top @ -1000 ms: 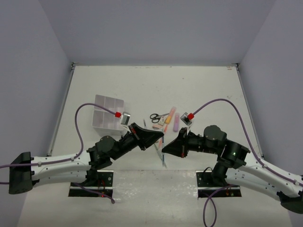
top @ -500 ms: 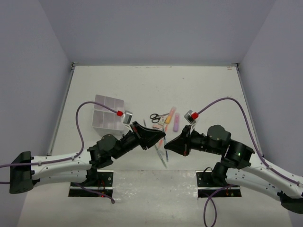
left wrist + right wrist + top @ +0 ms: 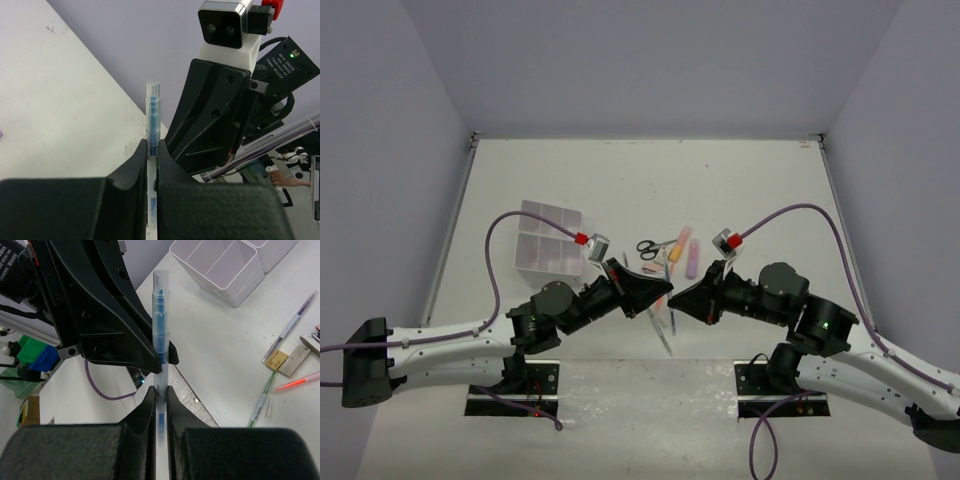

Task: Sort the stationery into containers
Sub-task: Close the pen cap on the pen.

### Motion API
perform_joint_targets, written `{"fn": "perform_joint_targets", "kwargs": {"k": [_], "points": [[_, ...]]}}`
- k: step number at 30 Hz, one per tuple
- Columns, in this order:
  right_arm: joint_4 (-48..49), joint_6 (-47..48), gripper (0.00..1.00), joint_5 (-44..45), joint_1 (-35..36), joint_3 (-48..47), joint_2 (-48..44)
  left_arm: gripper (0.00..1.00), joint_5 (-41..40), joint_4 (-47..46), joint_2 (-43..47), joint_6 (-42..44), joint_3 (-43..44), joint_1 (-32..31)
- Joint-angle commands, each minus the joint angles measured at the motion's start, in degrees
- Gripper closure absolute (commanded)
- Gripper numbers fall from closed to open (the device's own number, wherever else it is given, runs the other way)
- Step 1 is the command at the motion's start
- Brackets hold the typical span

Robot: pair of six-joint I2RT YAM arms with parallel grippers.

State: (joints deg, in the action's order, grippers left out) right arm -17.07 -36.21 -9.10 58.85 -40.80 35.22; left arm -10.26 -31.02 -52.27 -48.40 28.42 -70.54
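The pen [image 3: 153,107] is clamped between both closed grippers, left gripper [image 3: 152,150] and right gripper [image 3: 160,391] meeting tip to tip. The right grip should be released fully before the pen is carried to the organiser box [image 3: 548,238], well to the left of the left gripper, so that nothing is bent.

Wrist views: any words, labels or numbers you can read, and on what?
Nothing is clear enough to quote.
White print on the left arm housing: tilted and blurred, unreadable.
White print on the right arm housing: too small to read.
Small dark print low on the pen barrel: too small to read.
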Motion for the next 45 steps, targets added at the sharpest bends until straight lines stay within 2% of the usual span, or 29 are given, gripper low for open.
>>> {"fn": "perform_joint_targets", "kwargs": {"k": [1, 5, 8, 14, 17, 20, 21, 22, 23, 24, 26, 28, 29, 35, 36, 39, 45], "points": [[5.73, 0.35, 0.77, -1.51, 0.07, -0.6, -0.42, 1.0, 2.39, -2.72, 0.3, 1.64, 1.46, -0.03], [8.28, -0.16, 0.61, -3.84, 0.05, -0.25, 1.08, 1.0, 2.79, -5.6, 1.35, 1.38, 0.18, -0.03], [9.67, -0.56, 0.61, -4.82, 0.11, -0.17, 3.07, 1.0, 3.17, -5.86, 1.38, 1.76, 0.52, -0.03], [11.45, -0.97, 0.79, -6.72, 0.04, 0.02, 4.77, 1.0, 2.0, -4.84, 2.09, 2.08, 0.76, -0.03], [12.32, -1.32, 0.97, -7.13, 0.09, 0.57, 4.74, 1.0, 0.89, -3.36, 2.55, 2.26, 1.02, 0.02], [12.12, -1.5, 1.0, -6.54, 0.09, 1.05, 4.7, 0.98, 0.49, -1.35, 2.55, 2.96, 1.81, -0.03], [12.07, -1.5, 1.0, -6.37, 0.05, 1.16, 4.58, 0.93, 0.59, -0.71, 2.42, 3.4, 2.24, -0.03], [12.05, -1.48, 1.0, -6.25, 0.11, 1.14, 4.49, 0.83, 0.63, 0.17, 2.19, 3.45, 2.38, -0.02], [11.86, -1.31, 1.0, -5.94, 0.04, 0.98, 4.3, 0.64, 0.94, 1.07, 1.56, 3.87, 3.55, 0.05], [11.58, -1.13, 1.0, -5.89, 0.04, 0.96, 4.05, 0.62, 0.93, 2.22, 1.54, 4.23, 4.33, -0.03], [10.11, -0.65, 1.0, -4.46, 0.1, 0.42, 3.57, 0.3, 0.41, 6.13, 0.99, 5.28, 6.33, -0.03], [9.05, -0.18, 1.0, -3.96, 0.04, 0.2, 3.19, 0.09, 0.13, 7.49, 1.5, 5.89, 6.75, 0.05], [8.72, -0.18, 1.0, -3.57, 0.04, 0.29, 3.19, 0.01, -0.17, 7.89, 1.84, 6.25, 7.04, -0.03], [9.42, 0.36, 1.0, -5.2, 0.07, 1.64, 3.74, 0.0, -5.76, 13.98, 3.46, 9.62, 10.16, 0.0], [9.81, 0.7, 1.0, -5.98, 0.12, 1.96, 4.03, 0.03, -7.04, 14.07, 3.7, 10.4, 10.65, 0.05], [10.14, 1.23, 1.0, -7.8, 0.04, 1.67, 5.14, 0.21, -8.31, 13.25, 3.46, 12.41, 11.79, 0.05], [10.4, 2.07, 1.0, -10.19, 0.04, 0.48, 5.73, 0.21, -9.25, 12.91, 0.82, 14.11, 14.58, 0.14]]}}
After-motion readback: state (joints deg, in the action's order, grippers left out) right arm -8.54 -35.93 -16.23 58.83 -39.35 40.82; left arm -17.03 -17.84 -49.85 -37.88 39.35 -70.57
